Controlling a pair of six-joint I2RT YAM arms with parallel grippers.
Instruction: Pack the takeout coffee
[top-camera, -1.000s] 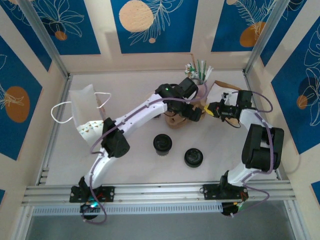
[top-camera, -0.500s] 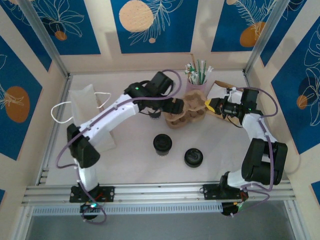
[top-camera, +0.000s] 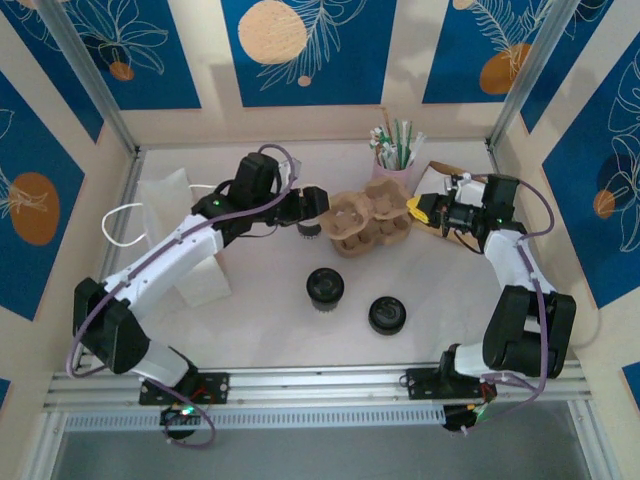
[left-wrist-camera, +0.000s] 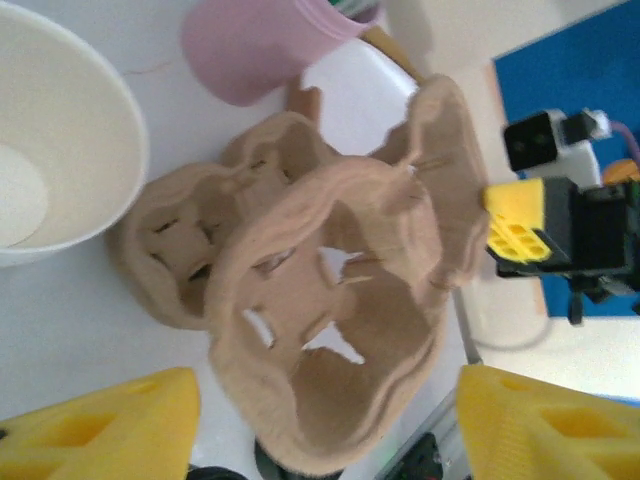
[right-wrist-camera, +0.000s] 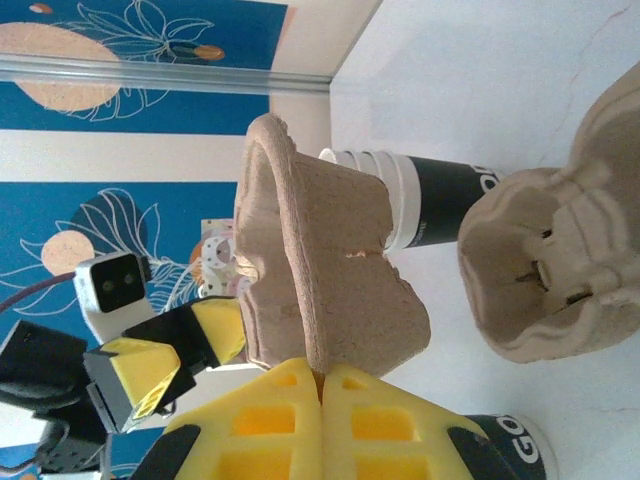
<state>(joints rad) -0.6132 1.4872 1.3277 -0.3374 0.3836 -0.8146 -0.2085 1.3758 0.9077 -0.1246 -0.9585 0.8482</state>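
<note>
Left pincer (top-camera: 308, 205): fingers apart, just beside left edge of pulp cup tray (top-camera: 370, 220), over lidless white paper cup (top-camera: 310, 231)
Right pincer (top-camera: 422, 212): clamped on tray's right rim
Takeout coffee (top-camera: 325, 288): stood upright on desk (top-camera: 260, 320), nearer arm bases than tray, clear of both pincers
Second black round lid (top-camera: 387, 315): lay right of coffee, apart; cup beneath not discernible
Pink cup of straws (top-camera: 395, 165): stood behind tray

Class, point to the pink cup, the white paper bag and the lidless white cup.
pink cup (left-wrist-camera: 250, 50): left wrist view, its side wall.
white paper bag (top-camera: 165, 200): top view, its flat side.
lidless white cup (left-wrist-camera: 70, 110): left wrist view, its inner wall.
</note>
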